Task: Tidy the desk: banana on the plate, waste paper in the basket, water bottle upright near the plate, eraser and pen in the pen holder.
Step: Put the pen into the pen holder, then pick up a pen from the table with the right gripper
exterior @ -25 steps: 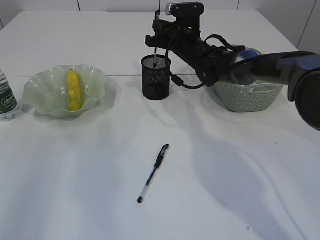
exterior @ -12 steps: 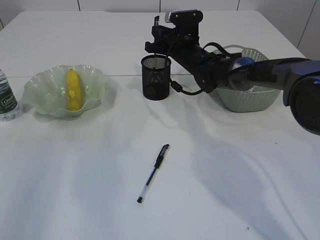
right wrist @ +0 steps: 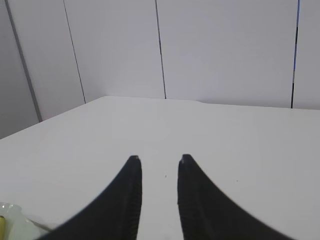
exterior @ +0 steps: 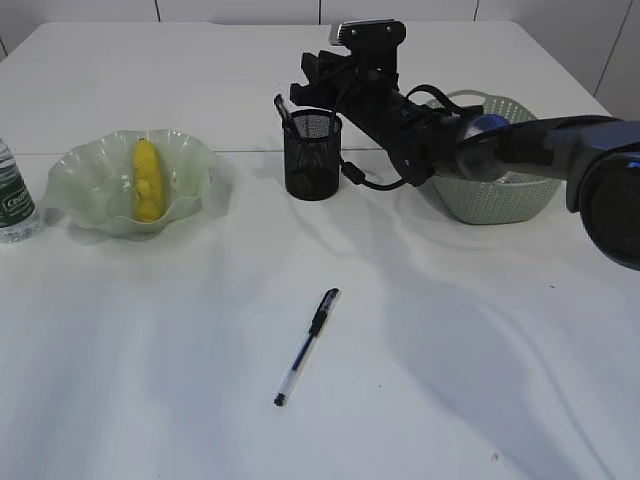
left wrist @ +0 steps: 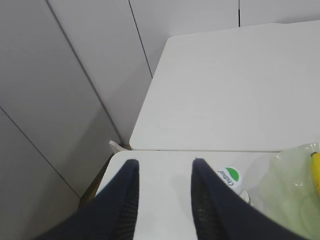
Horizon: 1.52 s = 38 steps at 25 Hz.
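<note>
The black mesh pen holder (exterior: 312, 156) stands mid-desk with a dark pen (exterior: 282, 107) leaning out over its left rim. My right gripper (exterior: 312, 80) hovers just above the holder; in the right wrist view it (right wrist: 159, 158) is open and empty. A second pen (exterior: 307, 345) lies on the white desk (exterior: 450, 330) nearer the front. The banana (exterior: 147, 178) rests in the green plate (exterior: 195, 160). The water bottle (exterior: 12, 205) stands upright left of the plate. My left gripper (left wrist: 164, 162) is part open, well short of the bottle. Eraser and waste paper are hidden.
The sage green basket (exterior: 490, 185) sits right of the pen holder, partly behind my right arm (exterior: 520, 140). The left wrist view shows the desk's corner (left wrist: 112, 160) and a wall beyond it.
The right gripper lowered a pen over the holder and opened. The pen now leans inside the holder, free of the fingers. The left arm has not moved.
</note>
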Tool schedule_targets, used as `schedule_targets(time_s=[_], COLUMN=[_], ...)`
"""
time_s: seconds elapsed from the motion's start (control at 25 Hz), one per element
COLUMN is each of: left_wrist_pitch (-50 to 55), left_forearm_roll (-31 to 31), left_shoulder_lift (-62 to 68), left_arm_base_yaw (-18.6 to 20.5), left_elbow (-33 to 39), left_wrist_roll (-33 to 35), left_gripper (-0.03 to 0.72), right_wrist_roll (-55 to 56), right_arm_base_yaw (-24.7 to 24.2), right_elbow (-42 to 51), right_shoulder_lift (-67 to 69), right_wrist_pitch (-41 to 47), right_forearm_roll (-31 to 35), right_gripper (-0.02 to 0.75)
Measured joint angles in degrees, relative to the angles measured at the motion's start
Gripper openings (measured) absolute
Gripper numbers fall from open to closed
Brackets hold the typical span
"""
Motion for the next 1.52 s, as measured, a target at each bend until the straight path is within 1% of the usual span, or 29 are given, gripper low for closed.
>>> schedule_targets(time_s=[0.28, 0.36, 0.6, 0.76, 0.92, 1.04, 1.24, 1.4, 1.52], left_wrist_pitch=[0.0, 0.0, 0.0, 0.0, 0.0, 0.0, 0.0, 0.0, 0.0], left_forearm_roll=[0.0, 0.0, 0.0, 0.0, 0.0, 0.0, -0.1, -0.5, -0.6], left_shoulder_lift=[0.0, 0.0, 0.0, 0.0, 0.0, 0.0, 0.0, 0.0, 0.0], left_arm_base_yaw=[0.0, 0.0, 0.0, 0.0, 0.0, 0.0, 0.0, 0.0, 0.0], left_elbow=[0.0, 0.0, 0.0, 0.0, 0.0, 0.0, 0.0, 0.0, 0.0], left_wrist_roll=[0.0, 0.0, 0.0, 0.0, 0.0, 0.0, 0.0, 0.0, 0.0], left_gripper=[0.241, 0.241, 0.241, 0.241, 0.241, 0.241, 0.241, 0.241, 0.241], right_wrist_roll=[0.1, 0.1, 0.2, 1.0, 1.8, 3.3, 3.8, 4.0, 4.0], right_arm_base_yaw=[0.0, 0.0, 0.0, 0.0, 0.0, 0.0, 0.0, 0.0, 0.0], right_elbow=[0.0, 0.0, 0.0, 0.0, 0.0, 0.0, 0.0, 0.0, 0.0], right_shoulder_lift=[-0.1, -1.2, -7.3, -12.0, -16.7, -20.3, -25.9, -28.0, -28.3], right_wrist_pitch=[-0.8, 0.6, 7.8, 14.7, 26.2, 37.9, 57.7, 71.2, 81.3], right_forearm_roll=[0.0, -0.1, -1.3, -1.7, -1.7, 0.1, 4.9, 10.9, 13.5], right_gripper=[0.202, 0.202, 0.202, 0.202, 0.202, 0.202, 0.202, 0.202, 0.202])
